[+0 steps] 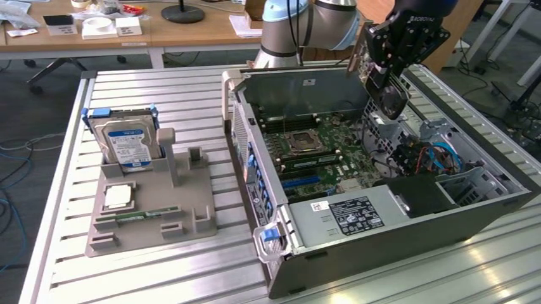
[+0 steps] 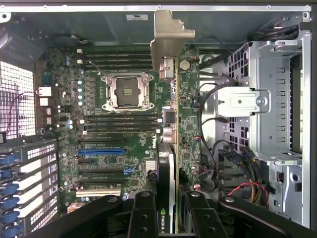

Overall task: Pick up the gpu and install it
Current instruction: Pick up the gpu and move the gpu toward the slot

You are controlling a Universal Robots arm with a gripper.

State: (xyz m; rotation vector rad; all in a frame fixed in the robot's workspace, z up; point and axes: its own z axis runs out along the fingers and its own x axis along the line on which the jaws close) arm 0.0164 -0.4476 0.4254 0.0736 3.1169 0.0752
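As it hangs over the case (image 1: 406, 247), the end effector (image 2: 171, 218) grips the gpu (image 2: 184, 124).

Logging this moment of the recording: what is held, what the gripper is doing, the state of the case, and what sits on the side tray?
held item: black-shrouded gpu card with silver metal bracket, seen edge-on
gripper: black gripper, shut on the gpu, over the open case
case: grey open computer tower, green motherboard exposed
tray: grey plastic holder at the exterior view's left, silver hard drive with blue-white label standing in it
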